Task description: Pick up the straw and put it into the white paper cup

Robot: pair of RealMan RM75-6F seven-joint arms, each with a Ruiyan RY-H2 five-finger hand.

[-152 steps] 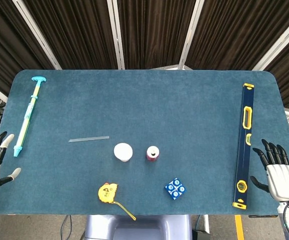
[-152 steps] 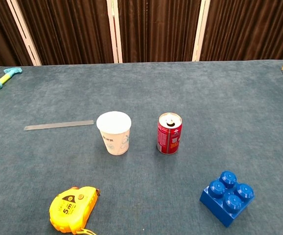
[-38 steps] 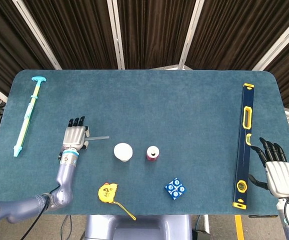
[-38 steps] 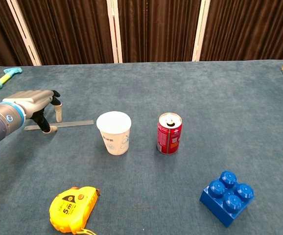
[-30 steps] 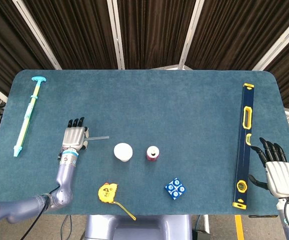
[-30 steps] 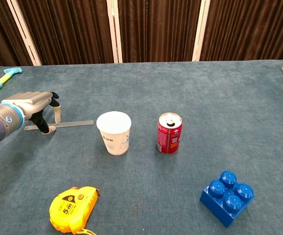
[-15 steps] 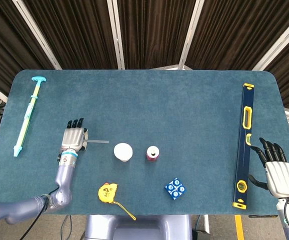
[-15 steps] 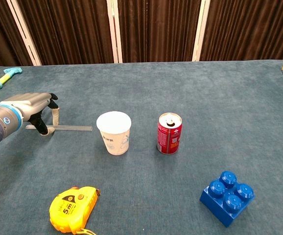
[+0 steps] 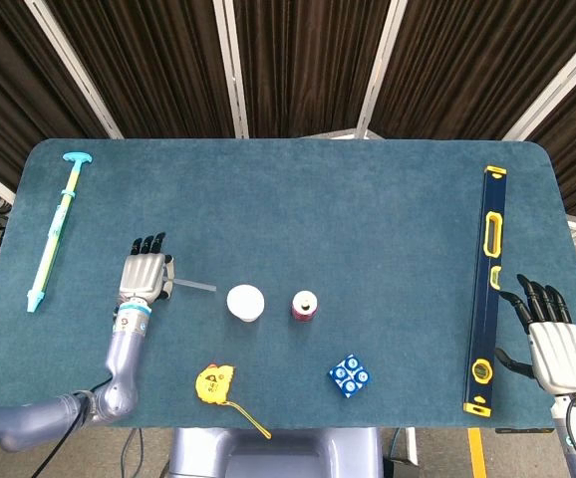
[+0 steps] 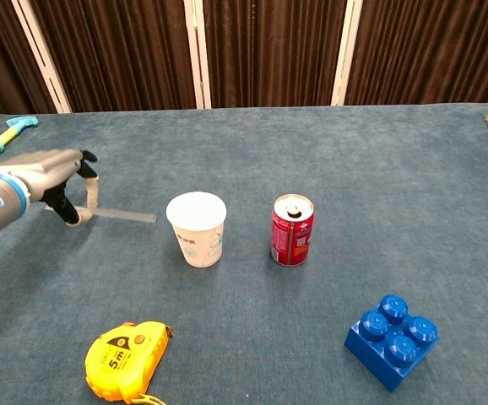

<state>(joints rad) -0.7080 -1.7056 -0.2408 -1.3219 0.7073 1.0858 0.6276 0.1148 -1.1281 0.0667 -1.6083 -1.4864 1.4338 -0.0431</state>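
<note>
The straw (image 9: 194,287) (image 10: 119,215) is a thin clear stick left of the white paper cup (image 9: 245,302) (image 10: 197,228), which stands upright and open-topped mid-table. My left hand (image 9: 144,277) (image 10: 51,180) pinches the straw near its middle between thumb and a finger. The straw's free end points at the cup and stops just short of it. Whether the straw still touches the cloth I cannot tell. My right hand (image 9: 557,344) hovers at the table's right edge, fingers spread, holding nothing; only the head view shows it.
A red can (image 9: 305,306) (image 10: 293,229) stands right of the cup. A blue brick (image 9: 349,376) (image 10: 393,339) and a yellow tape measure (image 9: 215,383) (image 10: 126,361) lie near the front. A long level (image 9: 485,289) lies at the right, a cyan-yellow pump tool (image 9: 54,234) at the far left.
My left hand closed thumb and finger on the straw near its middle, then shifted slightly left and up with it. The straw slid left and tilted. The right hand stayed still.
</note>
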